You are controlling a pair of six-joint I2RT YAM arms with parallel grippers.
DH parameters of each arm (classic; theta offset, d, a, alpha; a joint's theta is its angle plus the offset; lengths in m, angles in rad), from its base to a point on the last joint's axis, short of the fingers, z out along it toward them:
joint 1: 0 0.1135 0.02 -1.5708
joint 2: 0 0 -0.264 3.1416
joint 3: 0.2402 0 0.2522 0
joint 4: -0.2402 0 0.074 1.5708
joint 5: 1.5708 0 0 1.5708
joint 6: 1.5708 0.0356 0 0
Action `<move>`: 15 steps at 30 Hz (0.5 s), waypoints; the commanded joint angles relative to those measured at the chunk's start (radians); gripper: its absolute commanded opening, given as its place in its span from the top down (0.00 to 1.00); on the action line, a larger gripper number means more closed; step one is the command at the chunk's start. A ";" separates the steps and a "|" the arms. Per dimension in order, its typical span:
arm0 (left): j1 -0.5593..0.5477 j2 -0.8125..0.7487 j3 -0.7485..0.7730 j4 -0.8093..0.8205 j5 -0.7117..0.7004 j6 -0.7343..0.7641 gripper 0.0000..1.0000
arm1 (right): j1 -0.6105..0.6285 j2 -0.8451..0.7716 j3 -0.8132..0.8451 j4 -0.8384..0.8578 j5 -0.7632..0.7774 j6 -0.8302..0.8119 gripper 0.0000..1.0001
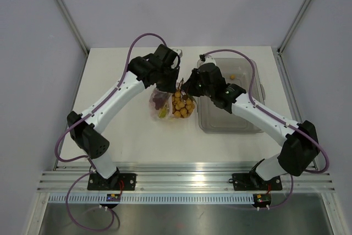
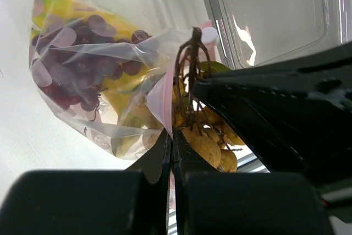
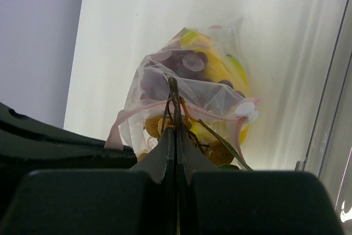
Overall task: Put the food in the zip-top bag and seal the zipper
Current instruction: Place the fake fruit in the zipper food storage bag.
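L gripper (image 2: 171, 141) pinches bag (image 2: 102, 130) zipper (image 2: 164, 105); R gripper (image 3: 176, 133) clamps tan fruits (image 2: 206, 144) by stem (grapes (image 2: 77, 75), bananas (image 2: 118, 92) inside).

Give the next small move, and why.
Probably lower the right fingers to ease the tan fruits deeper into the bag. They pinch the stem, which pokes out past the zipper that the left fingers hold; grapes and bananas are already inside.

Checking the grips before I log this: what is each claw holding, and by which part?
Left claw pinches the bag by its pink zipper edge; right claw pinches the tan fruit cluster by its brown stem.
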 commanded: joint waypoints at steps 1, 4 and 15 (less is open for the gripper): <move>-0.001 -0.044 0.057 0.040 0.075 0.018 1.00 | 0.007 0.018 0.070 0.023 0.022 -0.012 1.00; -0.001 -0.054 0.061 0.045 0.108 0.018 1.00 | 0.009 0.009 0.074 0.034 0.047 -0.004 1.00; -0.001 -0.041 0.090 0.031 0.108 0.013 1.00 | 0.007 -0.130 0.004 0.146 0.134 0.048 1.00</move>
